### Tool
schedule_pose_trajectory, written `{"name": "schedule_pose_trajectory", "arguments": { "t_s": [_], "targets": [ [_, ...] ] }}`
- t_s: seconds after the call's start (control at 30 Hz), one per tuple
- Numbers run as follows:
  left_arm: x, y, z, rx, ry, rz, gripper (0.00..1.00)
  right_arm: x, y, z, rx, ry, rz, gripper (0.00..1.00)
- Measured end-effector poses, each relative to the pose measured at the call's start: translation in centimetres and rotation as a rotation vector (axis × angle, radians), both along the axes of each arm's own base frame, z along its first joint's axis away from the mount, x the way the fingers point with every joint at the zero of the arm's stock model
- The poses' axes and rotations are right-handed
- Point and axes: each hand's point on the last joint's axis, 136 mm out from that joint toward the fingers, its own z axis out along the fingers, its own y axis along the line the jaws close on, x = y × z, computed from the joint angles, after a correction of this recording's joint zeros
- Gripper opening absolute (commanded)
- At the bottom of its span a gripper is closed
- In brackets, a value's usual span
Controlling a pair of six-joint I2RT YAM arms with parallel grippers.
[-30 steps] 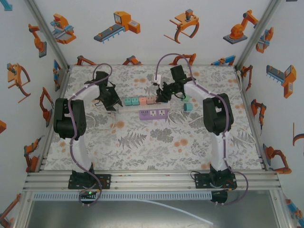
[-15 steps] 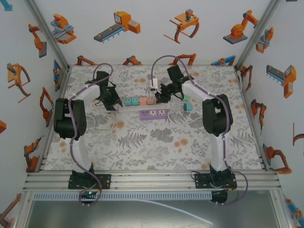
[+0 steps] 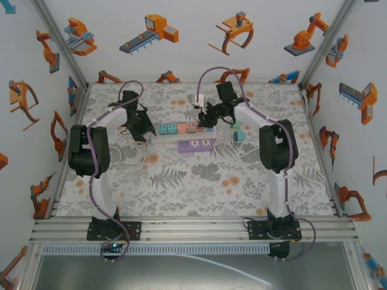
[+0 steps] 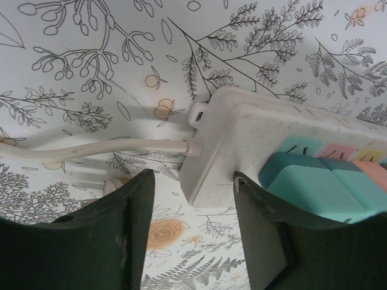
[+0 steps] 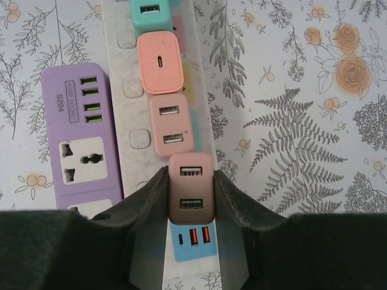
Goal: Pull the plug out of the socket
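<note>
**Right gripper pinching a charger plug on the power strip**

The right gripper point(image 5: 191, 178) is closed on the brownish-pink plug point(image 5: 191, 202), with one finger pressed to each side face. The plug sits in a row of chargers along the white power strip point(image 5: 123, 66); a pale pink charger point(image 5: 171, 124) lies just beyond it and the strip's flat blue USB panel just nearer the wrist. The strip's long axis runs straight away from the wrist, so the fingers squeeze across its width; the pull must go up off the strip's face, towards the camera (not along the row). Whether the prongs are fully seated or partly out is hard to tell from this angle. The left gripper point(image 4: 193, 181) stands open at the strip's cord point(image 4: 91, 148) end, well apart from the plug; the right arm is the nearer one.
</note>
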Motion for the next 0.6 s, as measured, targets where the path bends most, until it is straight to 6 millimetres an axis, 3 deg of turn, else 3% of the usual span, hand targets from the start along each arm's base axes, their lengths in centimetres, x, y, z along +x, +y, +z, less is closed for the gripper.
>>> {"name": "schedule_pose_trajectory", "arguments": {
  "t_s": [0.17, 0.33, 0.43, 0.6],
  "targets": [
    [-0.3, 0.3, 0.0, 0.006, 0.010, -0.002, 0.69, 0.0, 0.0, 1.4, 0.029, -0.021, -0.025, 0.04],
    [-1.5, 0.1, 0.5, 0.011, 0.030, -0.023, 0.78, -0.7, -0.1, 4.3, 0.089, -0.066, -0.053, 0.04],
    [-2.0, 0.2, 2.7, 0.005, -0.004, -0.031, 0.85, -0.8, -0.1, 6.4, 0.140, -0.092, -0.085, 0.04],
    [-2.0, -0.9, 10.1, -0.072, -0.182, -0.097, 0.92, -1.1, -0.5, 9.8, 0.271, -0.090, -0.168, 0.02]
  ]
}}
